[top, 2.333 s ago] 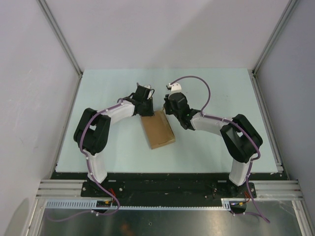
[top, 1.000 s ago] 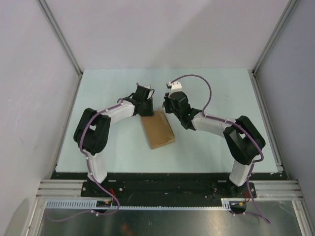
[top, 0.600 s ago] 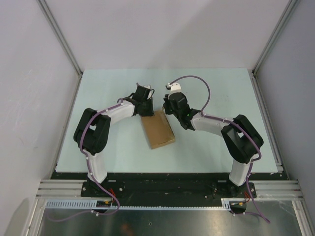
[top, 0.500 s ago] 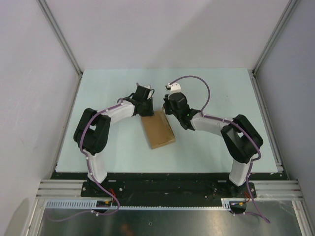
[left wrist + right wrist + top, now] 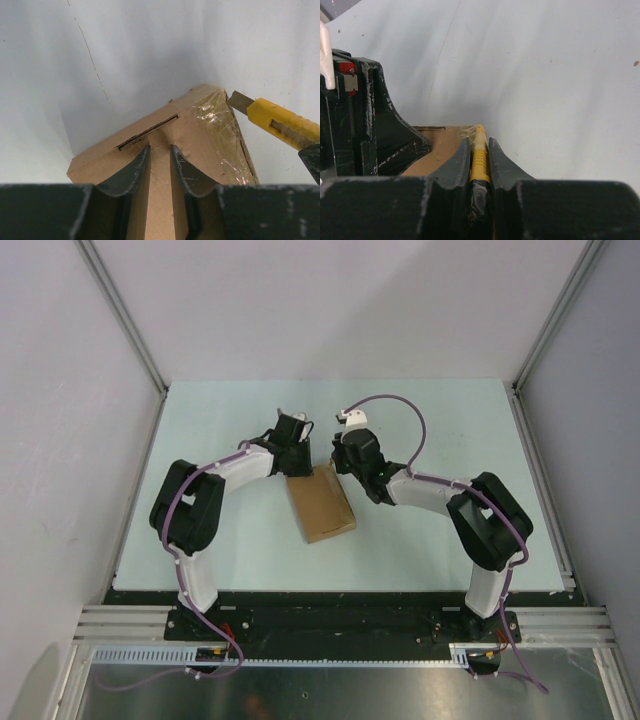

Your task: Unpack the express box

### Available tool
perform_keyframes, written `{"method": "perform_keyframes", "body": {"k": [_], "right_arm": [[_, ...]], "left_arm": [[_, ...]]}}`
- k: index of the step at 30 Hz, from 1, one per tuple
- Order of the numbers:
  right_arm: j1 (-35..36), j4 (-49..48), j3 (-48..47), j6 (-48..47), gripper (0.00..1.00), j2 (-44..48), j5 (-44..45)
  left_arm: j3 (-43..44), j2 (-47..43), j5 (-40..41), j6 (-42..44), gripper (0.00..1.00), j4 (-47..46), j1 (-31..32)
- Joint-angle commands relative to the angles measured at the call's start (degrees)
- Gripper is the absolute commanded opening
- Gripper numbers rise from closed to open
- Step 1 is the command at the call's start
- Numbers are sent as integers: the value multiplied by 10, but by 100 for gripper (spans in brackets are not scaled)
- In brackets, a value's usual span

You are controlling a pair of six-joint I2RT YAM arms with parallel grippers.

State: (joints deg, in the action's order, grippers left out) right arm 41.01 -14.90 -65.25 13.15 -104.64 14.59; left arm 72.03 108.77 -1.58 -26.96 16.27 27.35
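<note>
The express box (image 5: 322, 508), flat brown cardboard, lies mid-table with its lid down. My left gripper (image 5: 297, 462) rests its tips on the box's far left end; in the left wrist view the gripper (image 5: 160, 146) stands slightly open, with only the box top (image 5: 195, 120) showing in the narrow gap, just short of a tuck slot. My right gripper (image 5: 479, 140) is shut on a yellow utility knife (image 5: 479, 160). The knife's blade (image 5: 239, 101) touches the taped far right corner of the box (image 5: 442, 142). From above, the right gripper (image 5: 345, 462) hides the knife.
Clear tape (image 5: 220, 125) covers the box's right edge. The left gripper's black body (image 5: 375, 130) sits close to the left of the right fingers. Aluminium frame posts and grey walls surround the pale green table (image 5: 450, 440).
The right wrist has stayed at the box's far corner. The left arm and the box have stayed put.
</note>
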Motion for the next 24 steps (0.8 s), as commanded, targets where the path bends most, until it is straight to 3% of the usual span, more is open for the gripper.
{"method": "perform_keyframes", "body": {"k": [1,24], "right_arm": [[1,14,0,-11,0,-12,11],[33,73,23,-31,0,12,46]], "left_arm": [[-29,43,-11,-15,26,37,5],[-72,74,-150,-141,11,44,-55]]}}
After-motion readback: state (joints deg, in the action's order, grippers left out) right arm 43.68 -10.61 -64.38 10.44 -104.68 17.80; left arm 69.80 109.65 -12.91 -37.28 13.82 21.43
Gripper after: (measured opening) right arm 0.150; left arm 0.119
